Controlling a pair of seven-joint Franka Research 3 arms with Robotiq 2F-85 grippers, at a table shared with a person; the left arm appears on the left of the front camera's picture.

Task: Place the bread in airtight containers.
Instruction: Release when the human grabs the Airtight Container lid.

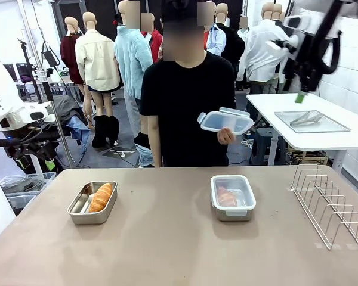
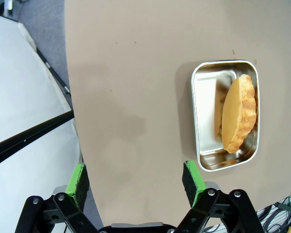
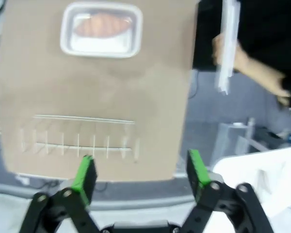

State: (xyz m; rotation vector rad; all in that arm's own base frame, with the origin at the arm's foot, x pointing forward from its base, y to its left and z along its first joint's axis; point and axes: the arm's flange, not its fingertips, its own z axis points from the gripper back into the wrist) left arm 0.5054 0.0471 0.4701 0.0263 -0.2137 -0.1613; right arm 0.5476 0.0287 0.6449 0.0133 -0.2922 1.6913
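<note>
On the table's left, an open steel tin holds a golden croissant. My left gripper hangs open over bare table beside that tin and its croissant. Right of centre, a second tin holds a croissant under a clear lid. My right gripper is open and empty, raised high at the right, far from that lidded tin. The person's hand holds another clear lid above the far edge.
A wire rack stands at the table's right end, and also lies below my right gripper as the wire rack. A white side table behind carries a flat metal tray. The person stands at the far edge, in the middle.
</note>
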